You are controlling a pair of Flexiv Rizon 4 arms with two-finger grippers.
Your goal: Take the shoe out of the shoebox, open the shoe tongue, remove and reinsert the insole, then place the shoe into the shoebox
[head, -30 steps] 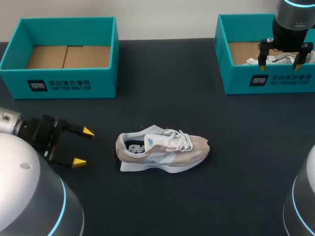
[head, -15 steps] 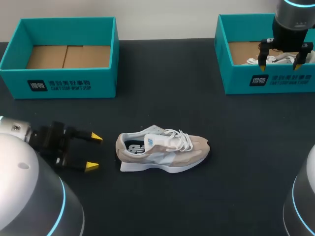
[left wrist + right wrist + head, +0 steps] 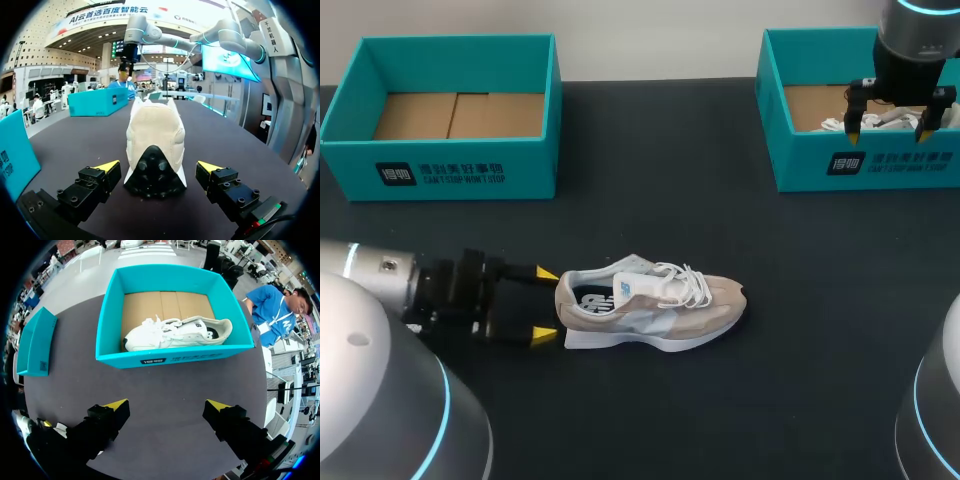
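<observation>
The left hand (image 3: 546,303) sits low over the table (image 3: 650,190) with its fingers apart on either side of the heel of the beige shoe (image 3: 655,305). The left wrist view shows a gap on each side, so nothing is clamped.

If it closes this far back, I judge the tips would catch only the rounded heel. The shoe could then slip forward toward 3 o'clock or swivel on its sole.

The left arm comes in from 8 o'clock, wrist level, fingers pointing toward 3 o'clock along the shoe. The shoe stands mid-table on its sole, toe at 3 o'clock, outside both boxes.

The right hand (image 3: 888,134) hangs with fingers apart, holding nothing, over the shoebox (image 3: 865,165) at 1 o'clock. In that box lies a white shoe (image 3: 175,334). A second shoebox (image 3: 450,170) stands at 11 o'clock.
</observation>
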